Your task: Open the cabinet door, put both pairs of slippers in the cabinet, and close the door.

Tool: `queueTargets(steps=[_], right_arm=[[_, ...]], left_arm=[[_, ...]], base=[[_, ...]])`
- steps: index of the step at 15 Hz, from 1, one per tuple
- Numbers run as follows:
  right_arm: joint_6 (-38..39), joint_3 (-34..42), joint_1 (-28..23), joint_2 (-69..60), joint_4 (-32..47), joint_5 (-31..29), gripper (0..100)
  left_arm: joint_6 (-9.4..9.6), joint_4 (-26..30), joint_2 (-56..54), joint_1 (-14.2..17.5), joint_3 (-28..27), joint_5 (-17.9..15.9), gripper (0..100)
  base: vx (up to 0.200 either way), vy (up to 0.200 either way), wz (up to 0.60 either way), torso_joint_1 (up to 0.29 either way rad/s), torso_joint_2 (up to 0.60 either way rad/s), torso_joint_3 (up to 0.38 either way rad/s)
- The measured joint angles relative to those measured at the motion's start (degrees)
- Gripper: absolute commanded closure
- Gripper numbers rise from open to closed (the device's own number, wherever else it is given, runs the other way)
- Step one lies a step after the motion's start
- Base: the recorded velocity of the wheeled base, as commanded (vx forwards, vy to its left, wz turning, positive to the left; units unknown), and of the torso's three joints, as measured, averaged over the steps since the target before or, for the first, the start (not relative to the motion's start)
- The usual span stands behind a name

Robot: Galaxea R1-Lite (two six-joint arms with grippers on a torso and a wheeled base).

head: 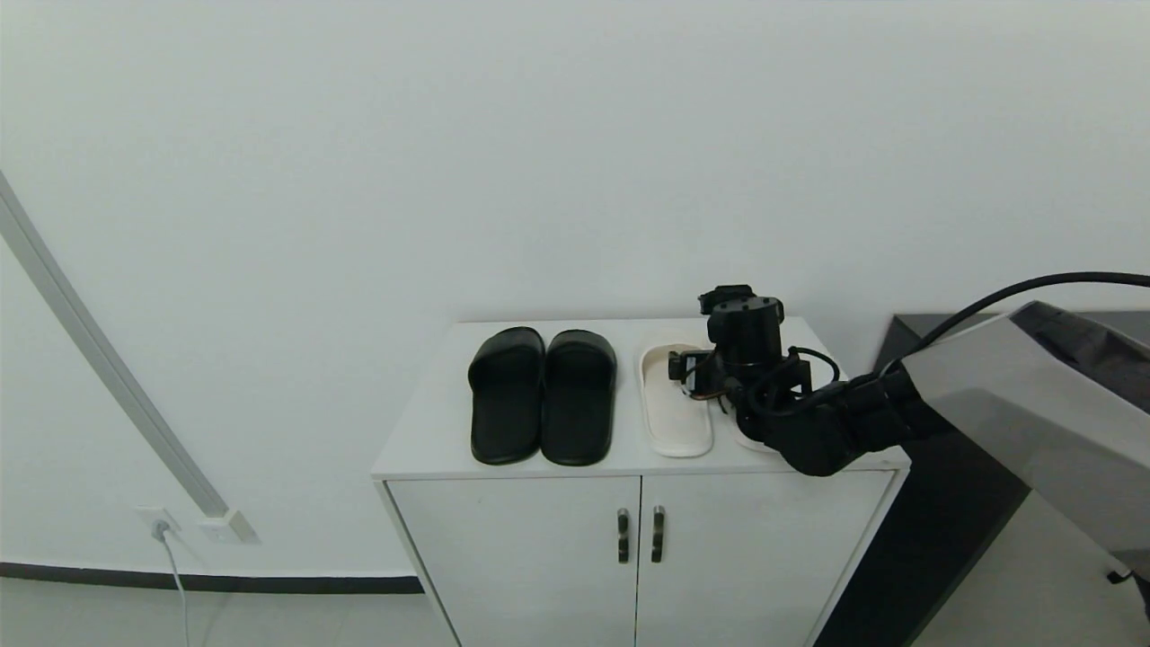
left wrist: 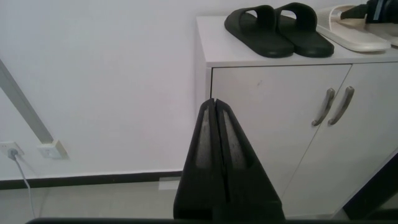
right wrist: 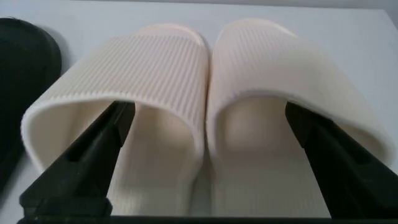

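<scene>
From the head: white cabinet point(head: 431, 422) with both doors shut, the paired handles point(head: 638, 535) untouched at the centre seam; on its top, black slippers point(head: 542, 395) side by side toward the left, white slippers point(head: 674, 413) just beside them toward the right; right gripper point(head: 696, 377) down over the white pair near the strap end. Judged as barely begun: no door opened, neither pair inside, closing far off; looks like a grasp on the white pair set up ahead of the door.

From the left wrist: left gripper point(left wrist: 216, 109) pressed closed, holding nothing, low and well apart from the cabinet front point(left wrist: 267, 118); handles point(left wrist: 334, 106) off to one side, black slippers point(left wrist: 280, 31) above on the top.

From the right wrist: right gripper point(right wrist: 209, 112) spread wide, one of its fingers point(right wrist: 81, 168) under each strap of the white slippers point(right wrist: 208, 93), not yet squeezing; edge of a black slipper point(right wrist: 25, 62) beside.

Long axis of both pairs front to back on the cabinet top; toes toward the wall, heels toward the front edge.
</scene>
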Motion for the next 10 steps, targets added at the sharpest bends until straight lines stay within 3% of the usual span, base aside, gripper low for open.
queueTargets(steps=[1,2,10], right_arm=[[-0.38,-1.43,-0.3,1.0,0.02,0.23,0],[-0.83,-2.58,-0.44,1.82,0.0,0.33,100],[-1.69,-2.28,-0.59,1.74,0.09,0.55,100]], left_arm=[[0.0,-0.02,0.0,-0.02,0.0,-0.02,100],[0.0,-0.02,0.0,-0.02,0.0,0.0,100],[-0.02,-0.02,0.0,-0.02,0.0,0.0,100]], base=[[0.0,0.0,0.0,0.0,0.0,0.0],[0.0,0.0,0.0,0.0,0.0,0.0],[0.0,0.0,0.0,0.0,0.0,0.0]])
